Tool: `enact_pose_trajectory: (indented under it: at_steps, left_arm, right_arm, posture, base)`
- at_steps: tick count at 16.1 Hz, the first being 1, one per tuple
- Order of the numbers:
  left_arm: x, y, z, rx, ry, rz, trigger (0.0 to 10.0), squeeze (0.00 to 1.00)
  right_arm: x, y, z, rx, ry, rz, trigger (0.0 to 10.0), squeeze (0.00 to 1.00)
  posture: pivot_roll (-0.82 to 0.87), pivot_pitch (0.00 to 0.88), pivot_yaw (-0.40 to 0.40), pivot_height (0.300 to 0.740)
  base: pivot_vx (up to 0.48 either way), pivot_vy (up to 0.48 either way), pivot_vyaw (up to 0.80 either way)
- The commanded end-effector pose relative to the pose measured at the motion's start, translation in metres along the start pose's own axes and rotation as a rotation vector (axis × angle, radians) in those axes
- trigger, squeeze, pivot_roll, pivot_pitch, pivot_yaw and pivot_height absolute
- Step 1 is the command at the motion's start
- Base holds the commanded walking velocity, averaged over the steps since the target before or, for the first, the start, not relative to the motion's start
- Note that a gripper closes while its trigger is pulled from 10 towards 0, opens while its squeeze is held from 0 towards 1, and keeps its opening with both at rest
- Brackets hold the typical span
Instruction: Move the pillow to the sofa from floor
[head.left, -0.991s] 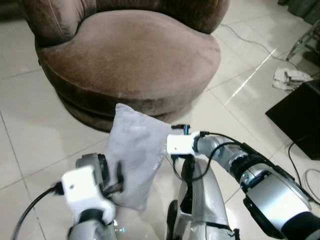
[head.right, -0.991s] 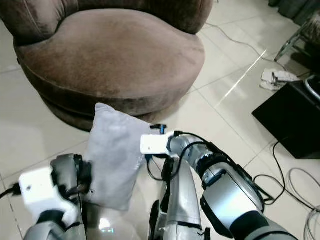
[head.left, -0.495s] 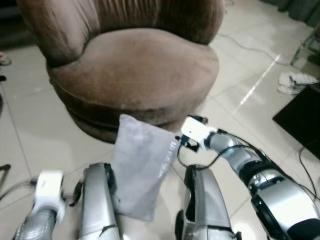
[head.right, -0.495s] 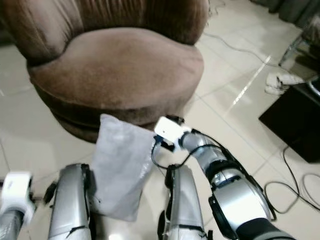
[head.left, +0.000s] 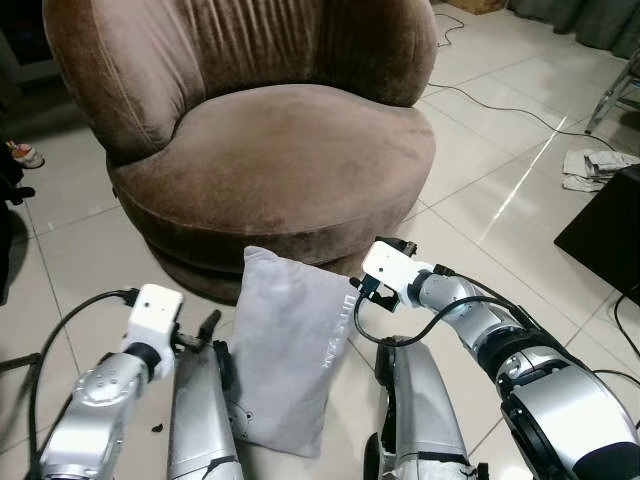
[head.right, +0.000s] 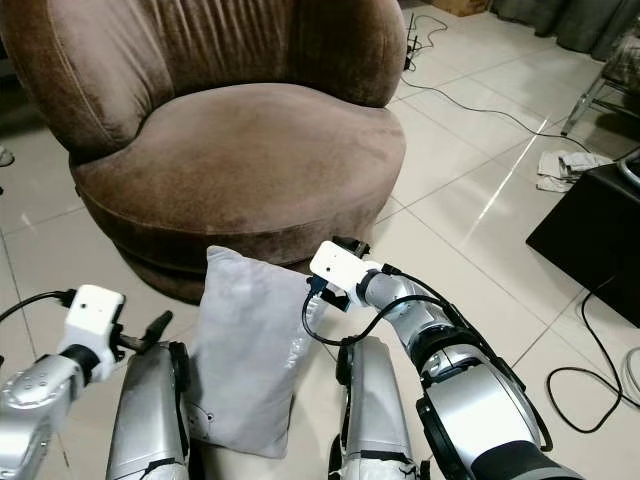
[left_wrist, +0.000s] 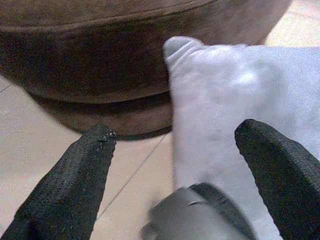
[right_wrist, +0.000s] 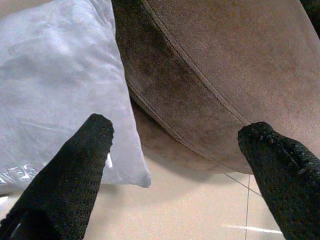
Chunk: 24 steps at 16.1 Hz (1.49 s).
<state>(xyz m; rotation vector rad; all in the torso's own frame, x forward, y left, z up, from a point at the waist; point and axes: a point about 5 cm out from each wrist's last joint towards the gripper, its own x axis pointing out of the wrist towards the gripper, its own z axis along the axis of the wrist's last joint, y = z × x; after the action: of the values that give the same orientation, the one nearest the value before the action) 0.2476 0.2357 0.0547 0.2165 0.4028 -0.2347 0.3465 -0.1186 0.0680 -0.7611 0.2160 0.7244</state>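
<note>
A grey pillow stands upright on the tiled floor between my two silver legs, just in front of the round brown sofa. My left gripper is open and hovers a little left of the pillow's left edge. In the left wrist view the pillow and the sofa base lie ahead between the spread fingers. My right gripper is open beside the pillow's upper right corner. Its wrist view has one finger over the pillow and the other over the sofa.
A black box sits on the floor at the right. Behind it are a crumpled cloth, metal chair legs and a cable. My legs flank the pillow. A shoe lies at far left.
The camera has tilted up, showing more of the sofa back. My left gripper has drawn away from the pillow's left edge. The right gripper stays at the upper right corner.
</note>
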Motion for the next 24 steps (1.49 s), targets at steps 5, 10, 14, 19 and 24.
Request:
enact_pose_trajectory:
  at_steps: [5, 10, 14, 19, 24]
  left_arm:
    - [0.01, -0.01, -0.006, 0.024, 0.018, -0.07, 10.0, 0.0]
    - [0.009, -0.012, 0.0, 0.055, -0.009, -0.093, 10.0, 0.0]
    - [0.003, -0.017, 0.002, 0.062, -0.027, -0.106, 10.0, 0.0]
    - [0.001, -0.017, 0.009, 0.088, -0.037, -0.126, 10.0, 0.0]
    - [-0.017, -0.016, 0.014, 0.11, -0.039, -0.137, 10.0, 0.0]
  right_arm:
    - [-0.002, -0.003, -0.003, -0.004, 0.013, 0.0, 10.0, 0.0]
    - [-0.002, -0.001, -0.004, -0.123, 0.037, 0.067, 10.0, 0.0]
    - [-0.003, 0.0, -0.008, -0.227, 0.092, 0.109, 10.0, 0.0]
    - [0.001, 0.005, -0.005, -0.325, 0.111, 0.138, 10.0, 0.0]
    - [-0.002, 0.012, -0.01, -0.363, 0.115, 0.186, 10.0, 0.0]
  posture:
    - [0.04, 0.041, -0.092, 0.455]
    - [0.05, 0.071, -0.099, 0.455]
    - [0.07, 0.09, -0.106, 0.455]
    - [0.09, 0.104, -0.109, 0.455]
    - [0.08, 0.204, -0.094, 0.455]
  base:
    - [0.0, 0.0, 0.0]
    - [0.0, 0.0, 0.0]
    - [0.0, 0.0, 0.0]
    - [0.0, 0.0, 0.0]
    - [0.0, 0.0, 0.0]
